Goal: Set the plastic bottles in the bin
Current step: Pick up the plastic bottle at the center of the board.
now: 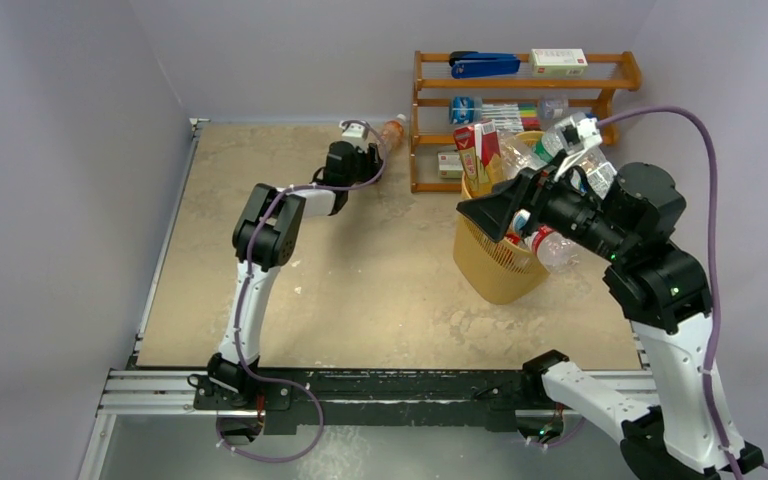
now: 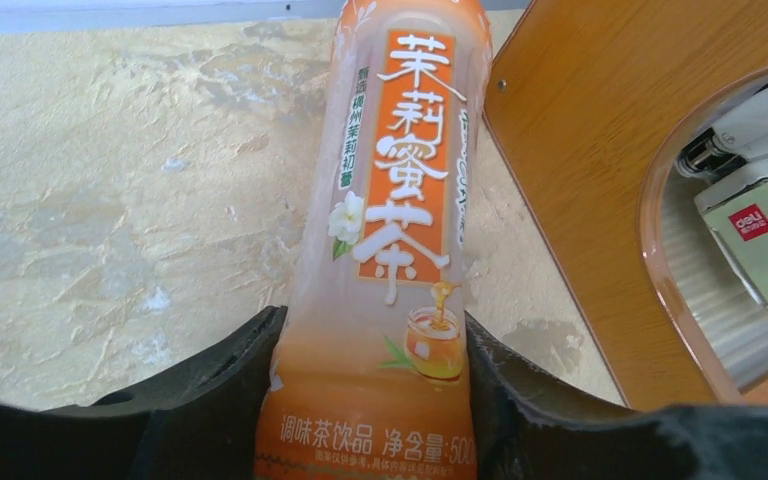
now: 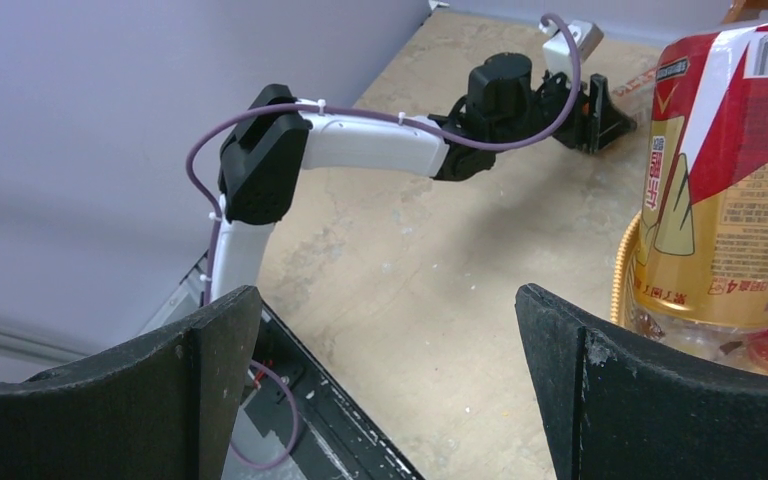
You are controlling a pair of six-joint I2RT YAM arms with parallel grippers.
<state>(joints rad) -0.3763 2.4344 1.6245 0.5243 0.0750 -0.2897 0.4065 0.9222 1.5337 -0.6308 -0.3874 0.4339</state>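
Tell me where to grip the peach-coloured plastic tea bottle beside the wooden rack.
Across the straight lower body of the peach-coloured plastic tea bottle, from its base end: it lies flat, and the wooden rack crowds its far end. The left gripper clamps there.

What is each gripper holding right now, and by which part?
The left gripper clamps the orange tea bottle around its lower body; the right gripper is open, holding nothing.

Behind bin (image 1: 495, 275), rack (image 1: 628, 70); tea bottle (image 1: 392, 130) left of it.
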